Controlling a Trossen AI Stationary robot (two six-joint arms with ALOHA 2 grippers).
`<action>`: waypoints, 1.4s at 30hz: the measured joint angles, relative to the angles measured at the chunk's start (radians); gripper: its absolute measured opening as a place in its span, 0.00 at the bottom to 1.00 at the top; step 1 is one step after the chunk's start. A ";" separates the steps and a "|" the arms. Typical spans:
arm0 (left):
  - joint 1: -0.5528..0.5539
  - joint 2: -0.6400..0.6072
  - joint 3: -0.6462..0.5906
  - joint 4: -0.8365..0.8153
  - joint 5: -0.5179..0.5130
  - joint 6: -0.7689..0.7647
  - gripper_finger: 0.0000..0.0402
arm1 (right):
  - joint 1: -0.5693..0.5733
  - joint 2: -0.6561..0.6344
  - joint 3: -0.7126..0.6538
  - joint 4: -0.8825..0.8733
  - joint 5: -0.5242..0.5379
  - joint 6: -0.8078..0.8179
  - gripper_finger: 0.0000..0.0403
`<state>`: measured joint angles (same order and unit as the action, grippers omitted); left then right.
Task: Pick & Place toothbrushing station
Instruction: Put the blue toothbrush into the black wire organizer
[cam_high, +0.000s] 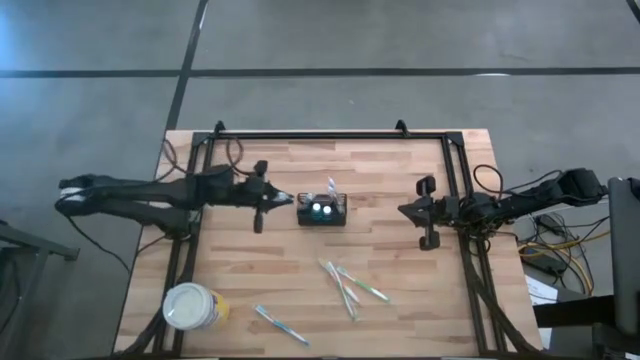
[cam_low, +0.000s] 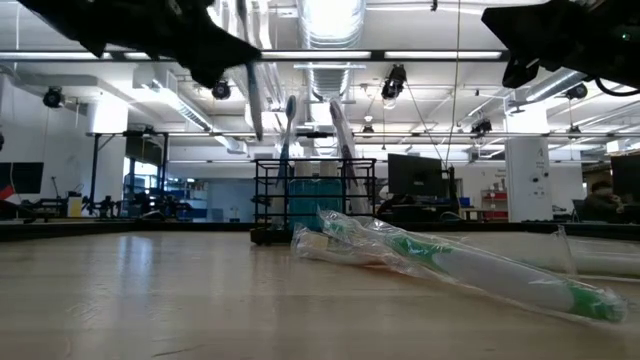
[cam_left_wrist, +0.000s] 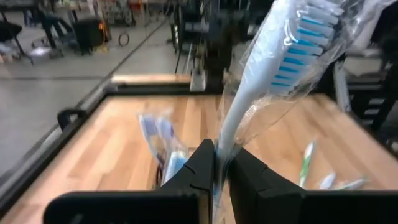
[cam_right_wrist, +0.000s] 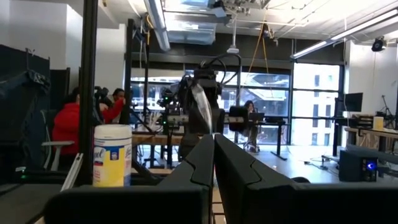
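The black wire-mesh caddy (cam_high: 321, 211) stands on its base on the table near the middle, with a wrapped toothbrush (cam_high: 331, 186) sticking up out of it; it also shows in the low view (cam_low: 315, 200). My left gripper (cam_high: 270, 197) hovers just left of the caddy, shut on a white toothbrush with blue bristles in a clear wrapper (cam_left_wrist: 292, 50). My right gripper (cam_high: 408, 211) is shut and empty, off to the right of the caddy, above the table. My left gripper pinches the wrapped toothbrush's white handle (cam_left_wrist: 221, 142) between its two fingers. The bristle head (cam_left_wrist: 301, 43) sticks out past the fingertips. In the low view the brush (cam_low: 253, 100) is lifted clear of the table, slanting down toward the caddy.
Several wrapped toothbrushes (cam_high: 345, 285) lie on the table near of the caddy, one more (cam_high: 280, 325) near the front edge. A round white-and-yellow canister of wipes stands at the near left corner. A black frame rail (cam_high: 320, 136) borders the table.
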<state>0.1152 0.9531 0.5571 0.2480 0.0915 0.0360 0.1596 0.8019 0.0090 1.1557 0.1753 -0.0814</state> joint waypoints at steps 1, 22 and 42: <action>-0.001 0.021 0.000 0.015 -0.002 0.001 0.06 | 0.000 0.001 0.000 0.000 0.000 0.000 0.02; 0.000 0.254 0.013 0.112 -0.023 0.012 0.06 | 0.000 0.000 0.000 0.001 0.001 0.000 0.02; 0.001 0.431 0.012 0.192 -0.045 0.000 0.07 | 0.000 0.000 0.000 -0.002 0.001 0.000 0.02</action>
<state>0.1162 1.3845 0.5690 0.4401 0.0466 0.0360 0.1595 0.8021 0.0090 1.1538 0.1764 -0.0814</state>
